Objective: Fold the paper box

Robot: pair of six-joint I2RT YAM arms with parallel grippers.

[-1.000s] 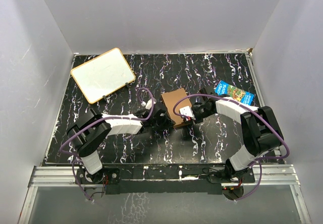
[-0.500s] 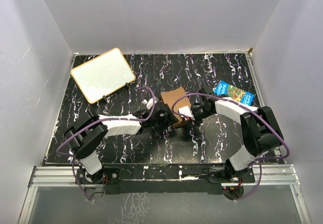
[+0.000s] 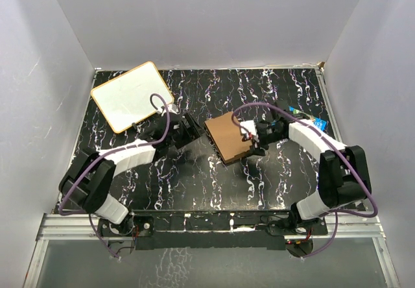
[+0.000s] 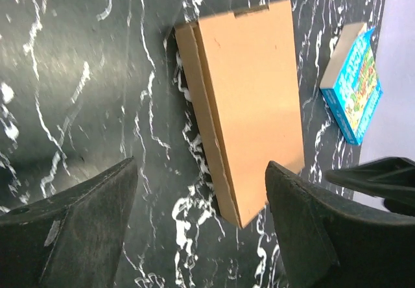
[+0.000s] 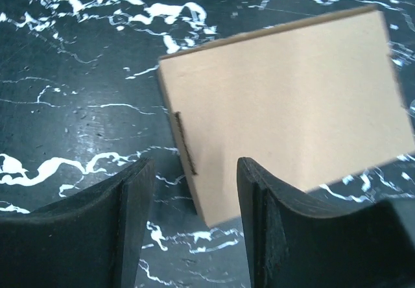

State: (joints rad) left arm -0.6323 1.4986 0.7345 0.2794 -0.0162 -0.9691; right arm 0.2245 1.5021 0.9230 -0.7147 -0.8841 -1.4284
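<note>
The paper box (image 3: pixel 228 137) is a plain brown cardboard box, folded shut and lying on the black marbled table (image 3: pixel 194 178) near the middle. In the left wrist view the paper box (image 4: pixel 249 100) shows a layered side edge. My left gripper (image 3: pixel 187 130) stands open just left of it, and nothing lies between the left gripper (image 4: pixel 201 171) fingers but table and the box's near corner. My right gripper (image 3: pixel 258 139) is open at the box's right side. The paper box (image 5: pixel 285 106) shows a small slot ahead of the right gripper (image 5: pixel 194 168), apart from it.
A white board with an orange rim (image 3: pixel 131 96) lies at the back left, close behind my left arm. A blue printed box (image 3: pixel 312 122) sits at the right, partly under my right arm; the same blue printed box (image 4: pixel 353 84) shows in the left wrist view. Grey walls enclose the table.
Both grippers have opened and let go of the paper box. The left arm drew back to the left, the right arm rose a little. The box now lies free on the table.
</note>
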